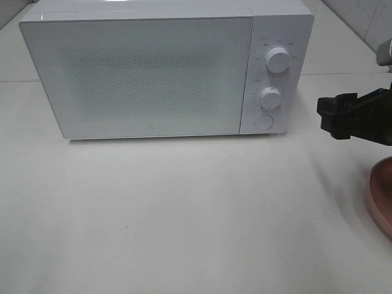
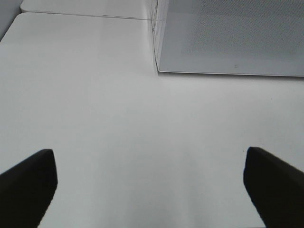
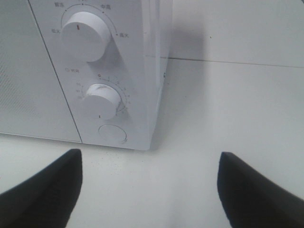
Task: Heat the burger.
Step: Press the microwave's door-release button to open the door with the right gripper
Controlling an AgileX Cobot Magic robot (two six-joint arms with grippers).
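Note:
The burger is out of view in all frames. A white microwave point(image 1: 153, 73) stands at the back of the table with its door shut. My right gripper point(image 1: 334, 116) is open and empty, just right of the microwave's control panel and above the table. In the right wrist view point(image 3: 149, 159) its fingers are wide apart, facing the lower knob point(image 3: 100, 100) and the round button point(image 3: 112, 134). My left gripper point(image 2: 148, 156) is open and empty, high over the table near the microwave's left front corner point(image 2: 157, 66); it is not in the exterior high view.
The rim of a round pink plate point(image 1: 383, 196) shows at the right edge, below my right arm. The panel has an upper knob point(image 1: 278, 60), a lower knob point(image 1: 269, 96) and a door button point(image 1: 264, 122). The white table point(image 1: 184, 214) spreads in front.

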